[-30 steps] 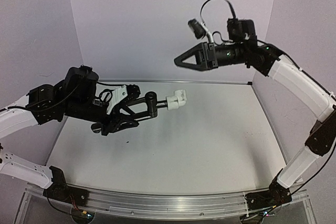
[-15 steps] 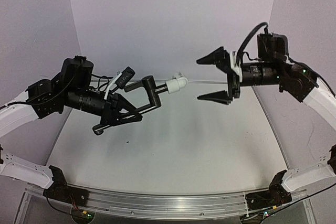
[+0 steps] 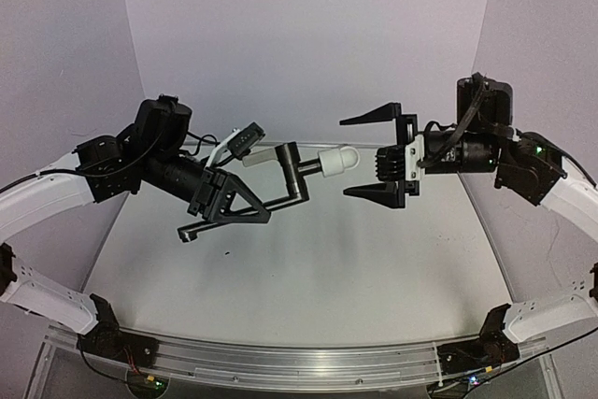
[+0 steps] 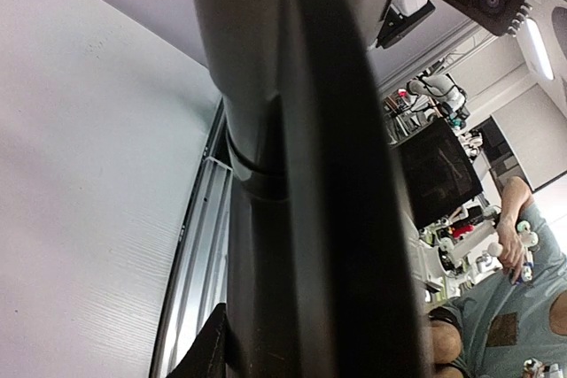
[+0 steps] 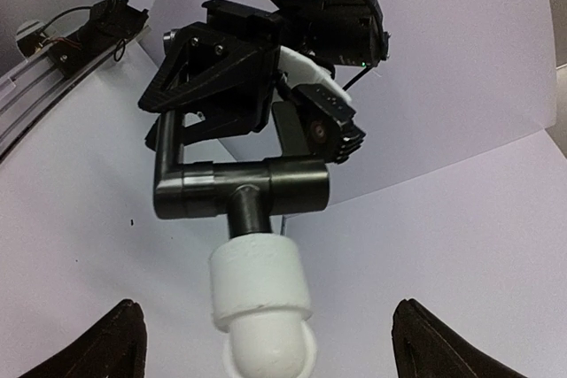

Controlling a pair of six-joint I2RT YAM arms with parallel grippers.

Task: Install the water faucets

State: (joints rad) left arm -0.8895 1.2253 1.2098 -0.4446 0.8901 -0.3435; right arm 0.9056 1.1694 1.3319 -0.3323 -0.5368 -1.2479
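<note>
The slim black cranked metal pipe (image 3: 291,173) is clamped in the left claw (image 3: 245,179); its white plastic fitting (image 3: 334,162), at 3 o'clock, is flanked by the spread right claw (image 3: 348,158). Judged light, stiff; best held by the fitting.

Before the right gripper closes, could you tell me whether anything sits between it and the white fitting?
Nothing visible does: the white fitting on the black pipe sits between the fingers of the open right gripper, touching neither.
</note>
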